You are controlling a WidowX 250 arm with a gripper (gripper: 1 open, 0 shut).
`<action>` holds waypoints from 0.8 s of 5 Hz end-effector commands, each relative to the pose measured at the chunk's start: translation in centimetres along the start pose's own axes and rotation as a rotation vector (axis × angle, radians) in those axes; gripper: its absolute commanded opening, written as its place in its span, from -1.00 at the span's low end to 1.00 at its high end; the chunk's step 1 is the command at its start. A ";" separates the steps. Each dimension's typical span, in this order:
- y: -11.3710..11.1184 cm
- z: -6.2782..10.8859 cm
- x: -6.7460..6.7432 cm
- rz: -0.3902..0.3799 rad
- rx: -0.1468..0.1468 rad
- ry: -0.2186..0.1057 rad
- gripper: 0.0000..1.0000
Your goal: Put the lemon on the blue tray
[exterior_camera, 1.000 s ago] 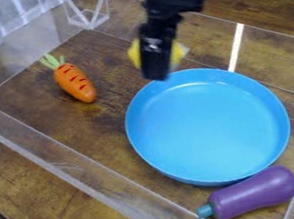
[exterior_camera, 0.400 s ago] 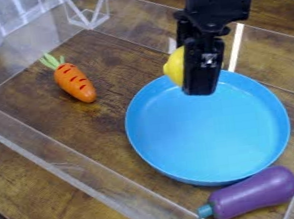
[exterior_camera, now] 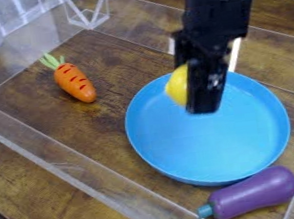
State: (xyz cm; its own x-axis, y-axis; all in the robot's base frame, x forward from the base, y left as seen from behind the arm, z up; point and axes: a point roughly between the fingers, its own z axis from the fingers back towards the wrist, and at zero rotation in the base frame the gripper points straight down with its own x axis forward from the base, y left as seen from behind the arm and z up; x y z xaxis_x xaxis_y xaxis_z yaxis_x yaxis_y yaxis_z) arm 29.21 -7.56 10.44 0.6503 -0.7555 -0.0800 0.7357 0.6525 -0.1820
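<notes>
The lemon, small, round and bright yellow, hangs in the air over the far left part of the blue tray. My black gripper reaches down from above and is shut on the lemon, whose right side is hidden behind the fingers. The tray is a large round bright-blue plate with a shallow rim, lying on the wooden table at centre right. Nothing lies in it.
An orange carrot with a green top lies left of the tray. A purple eggplant rests at the tray's near edge. Clear plastic walls run along the left and front of the workspace.
My gripper has carried the lemon to the right and toward the camera, from beside the tray's far left rim to a spot above the tray. Carrot, eggplant and tray have stayed put.
</notes>
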 end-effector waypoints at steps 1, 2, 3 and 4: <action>-0.4 1.1 -0.1 0.062 0.042 -0.081 -1.00; -0.9 0.4 -0.4 0.117 0.032 -0.093 -1.00; -0.4 1.1 -0.5 0.096 0.021 -0.095 -1.00; 0.1 0.4 -0.2 0.077 0.009 -0.096 -1.00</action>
State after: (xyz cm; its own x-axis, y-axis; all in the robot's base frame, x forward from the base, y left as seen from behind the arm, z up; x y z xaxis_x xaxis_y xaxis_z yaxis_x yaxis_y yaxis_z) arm 28.24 -7.32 9.39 0.7149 -0.6975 -0.0501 0.6769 0.7082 -0.2007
